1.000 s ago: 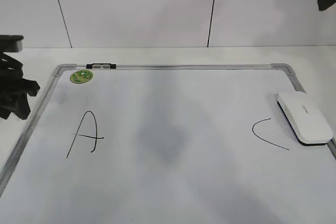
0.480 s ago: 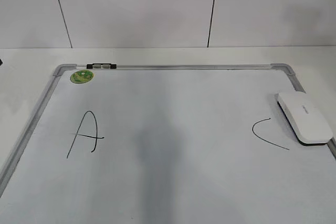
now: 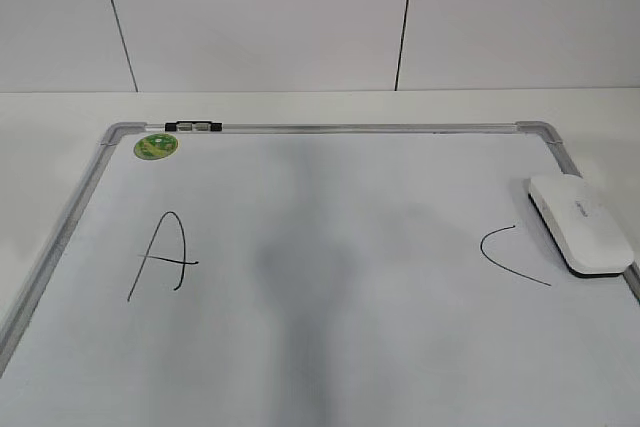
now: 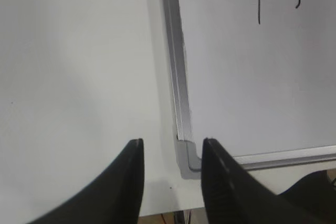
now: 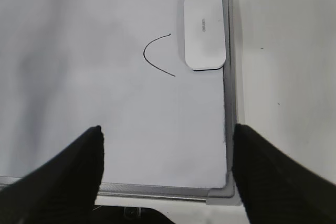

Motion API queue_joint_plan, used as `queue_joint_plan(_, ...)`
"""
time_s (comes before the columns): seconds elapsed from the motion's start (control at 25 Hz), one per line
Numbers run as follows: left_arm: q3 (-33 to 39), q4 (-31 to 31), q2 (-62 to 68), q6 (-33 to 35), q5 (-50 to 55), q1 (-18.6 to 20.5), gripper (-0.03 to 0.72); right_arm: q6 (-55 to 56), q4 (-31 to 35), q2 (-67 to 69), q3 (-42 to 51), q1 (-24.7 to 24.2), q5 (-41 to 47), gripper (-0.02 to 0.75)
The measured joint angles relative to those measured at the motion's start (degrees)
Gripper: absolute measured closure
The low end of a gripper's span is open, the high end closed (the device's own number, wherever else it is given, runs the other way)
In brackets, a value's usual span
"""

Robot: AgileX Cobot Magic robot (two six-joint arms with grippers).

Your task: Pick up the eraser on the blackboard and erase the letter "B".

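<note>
The blackboard (image 3: 340, 128) is a white board with a silver frame, lying flat on the table. The white eraser (image 3: 580, 224) lies on its right side, against the frame, touched by neither gripper. A black "A" (image 3: 165, 255) is at the left and a black "C" (image 3: 510, 255) at the right. No letter "B" shows between them, only a grey shadow. My left gripper (image 4: 173, 142) is open and empty above the board's near left corner (image 4: 188, 163). My right gripper (image 5: 167, 128) is wide open and empty above the near right part of the board, with the eraser (image 5: 203, 31) and the "C" (image 5: 152, 56) farther ahead.
A round green sticker (image 3: 155, 146) and a small black-and-silver clip (image 3: 192, 126) sit at the board's far left corner. A white tiled wall stands behind the table. The table edge lies just beyond the board's near frame (image 5: 157, 188). Neither arm shows in the exterior view.
A second ago the left arm showed at the exterior view's left edge and part of the right arm at its top right. Both have drawn back out of that view. The eraser has not moved.
</note>
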Motion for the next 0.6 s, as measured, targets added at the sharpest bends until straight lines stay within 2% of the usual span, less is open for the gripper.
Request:
queue_joint_plan(0.2,6.9,-0.1,-14.3,0.0,0.5,0.0,0.413,0.0,-0.1,-11.1,7.6,0.0,0.1,0.152)
queue_joint_plan(0.6,16.0,0.9,-46.1,0.0,2.0,0.0,0.416,-0.8,-1.6,-28.1,20.0,0.0,0.4,0.153)
